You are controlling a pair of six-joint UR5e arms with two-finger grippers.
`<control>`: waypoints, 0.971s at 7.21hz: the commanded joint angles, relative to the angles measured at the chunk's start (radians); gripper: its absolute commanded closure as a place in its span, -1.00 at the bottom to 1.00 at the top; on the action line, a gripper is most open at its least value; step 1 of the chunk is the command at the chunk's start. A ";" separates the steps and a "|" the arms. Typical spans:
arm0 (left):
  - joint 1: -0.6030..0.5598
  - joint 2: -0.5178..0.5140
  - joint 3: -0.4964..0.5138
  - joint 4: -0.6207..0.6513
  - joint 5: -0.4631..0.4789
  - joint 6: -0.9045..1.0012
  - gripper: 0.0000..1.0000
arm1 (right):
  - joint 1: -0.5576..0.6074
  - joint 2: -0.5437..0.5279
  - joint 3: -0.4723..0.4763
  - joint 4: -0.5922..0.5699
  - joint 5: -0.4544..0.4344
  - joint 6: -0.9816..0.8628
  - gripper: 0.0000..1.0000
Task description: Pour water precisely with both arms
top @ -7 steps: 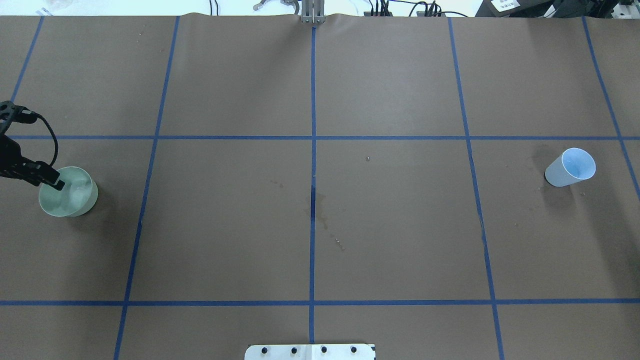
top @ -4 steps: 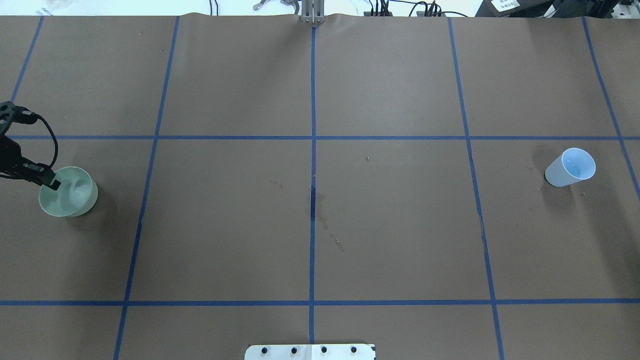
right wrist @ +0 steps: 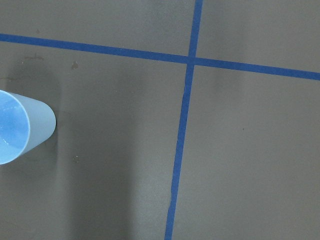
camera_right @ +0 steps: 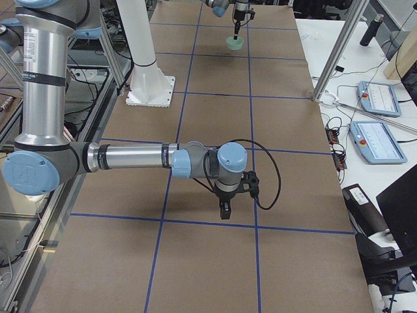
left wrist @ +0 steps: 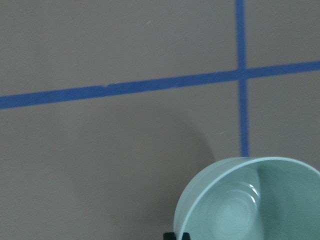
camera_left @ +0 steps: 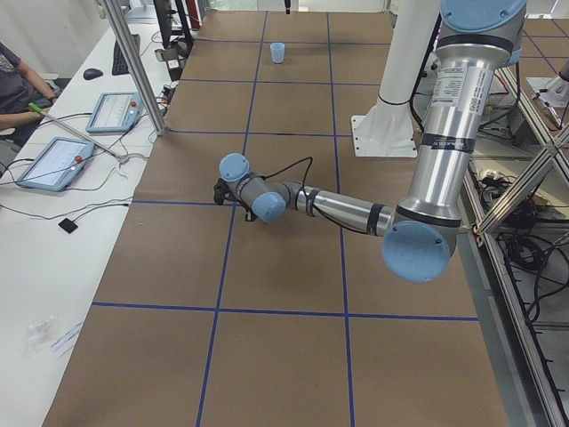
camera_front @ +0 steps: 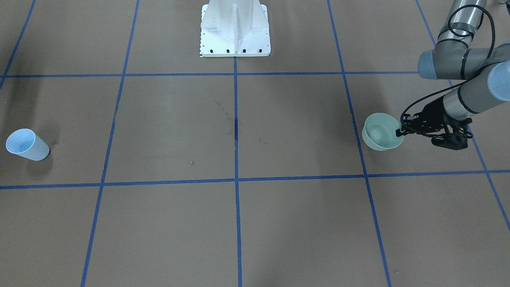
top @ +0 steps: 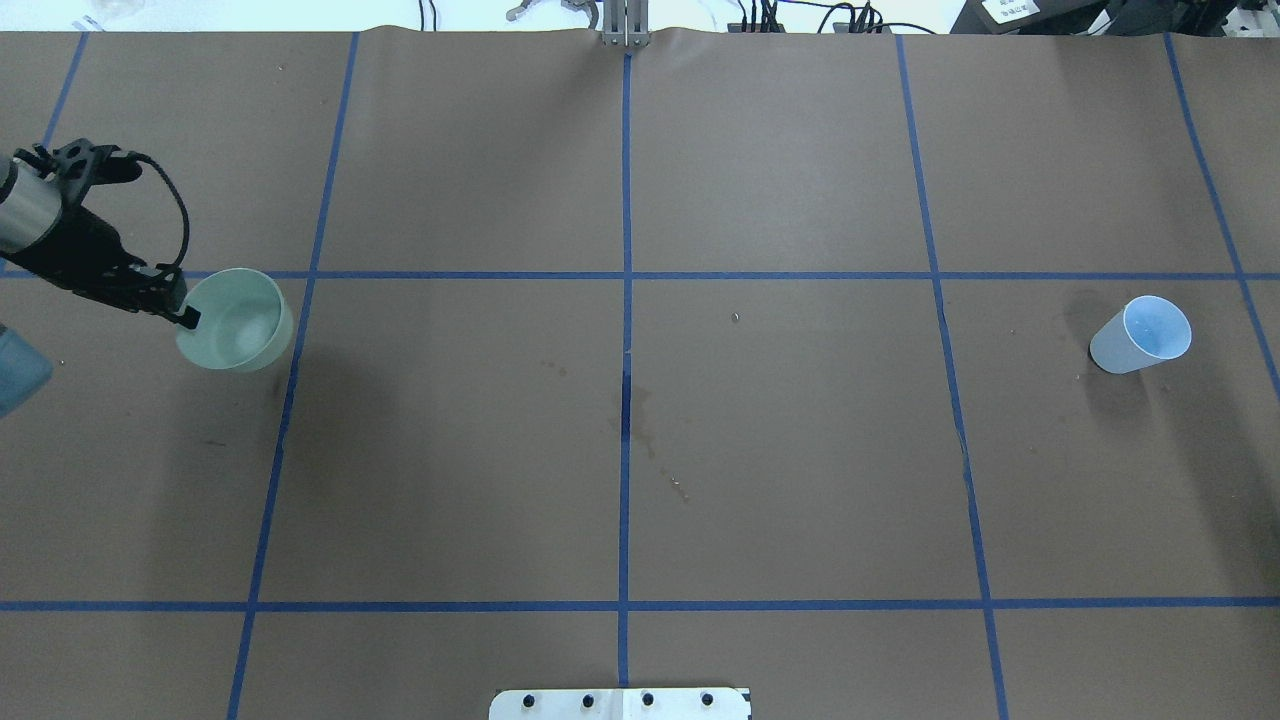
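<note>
My left gripper is shut on the rim of a pale green bowl, holding it clear of the table at the left. The front-facing view shows that bowl hanging from the same gripper. Faint white glints of water lie in the bowl's bottom. A light blue cup stands alone at the far right, also seen as the cup at the right wrist view's edge. My right gripper shows only in the exterior right view, pointing down; I cannot tell whether it is open.
Blue tape lines divide the brown table cover into squares. Damp stains mark the middle. The white pedestal base stands at the robot's edge. A person and tablets sit beside the table's long side.
The left gripper has lifted the green bowl off the table and carried it right and farther from the robot. The blue cup has not moved.
</note>
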 commanded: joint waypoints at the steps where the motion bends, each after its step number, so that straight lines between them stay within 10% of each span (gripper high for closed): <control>1: 0.190 -0.188 -0.039 0.005 0.110 -0.358 1.00 | 0.000 0.000 0.007 0.032 0.008 0.003 -0.99; 7: 0.472 -0.540 0.067 0.324 0.360 -0.498 1.00 | 0.000 -0.002 0.003 0.056 0.008 0.000 -0.99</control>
